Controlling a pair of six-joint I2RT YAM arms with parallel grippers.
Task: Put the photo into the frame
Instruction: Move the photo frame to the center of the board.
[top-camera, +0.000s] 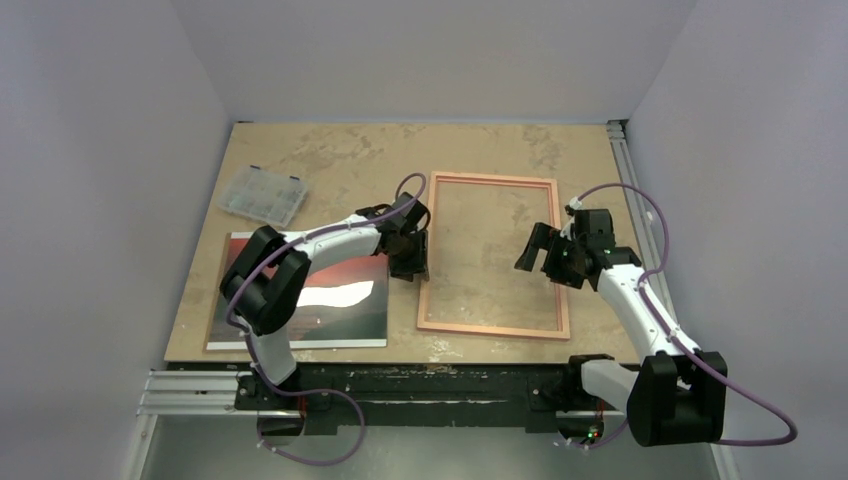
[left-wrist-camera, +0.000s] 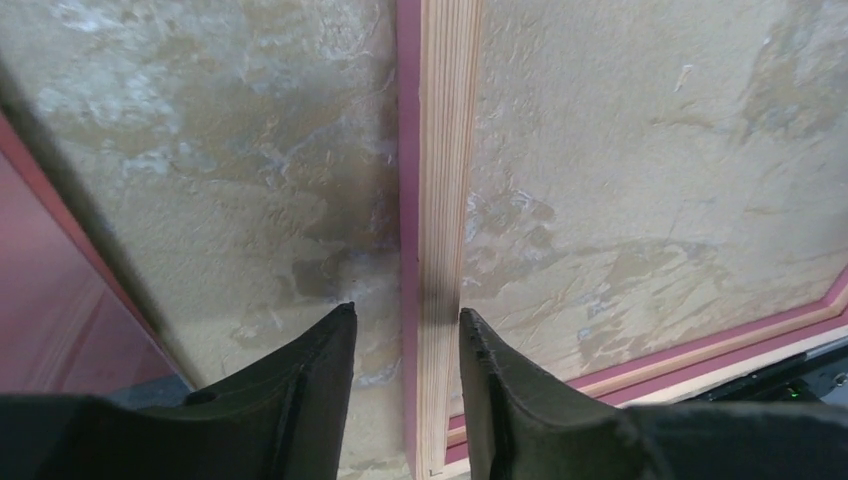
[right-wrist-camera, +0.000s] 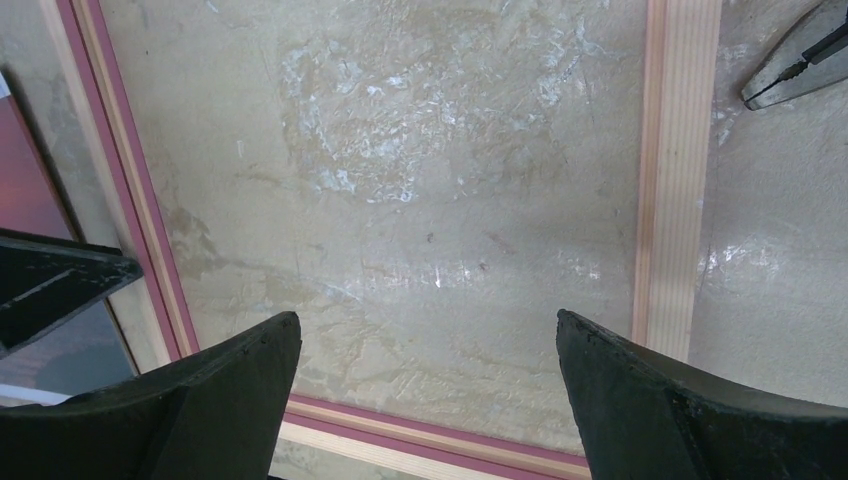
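Note:
The frame (top-camera: 492, 180), thin pinkish wood, lies flat on the table right of centre. The photo (top-camera: 340, 300), red and dark with a white patch of glare, lies face up left of it, partly under my left arm. My left gripper (top-camera: 410, 262) points down at the frame's left rail. In the left wrist view its jaws (left-wrist-camera: 408, 315) straddle that rail (left-wrist-camera: 440, 150): the right finger is at the wood and a gap shows on the left side. My right gripper (top-camera: 545, 262) hovers wide open over the table (right-wrist-camera: 428, 325), inside the right rail (right-wrist-camera: 680, 200).
A clear plastic organiser box (top-camera: 262, 194) sits at the back left of the table. A metal rail (top-camera: 625, 170) runs along the table's right edge. A grey metal tip (right-wrist-camera: 795, 65) lies just outside the frame's right rail.

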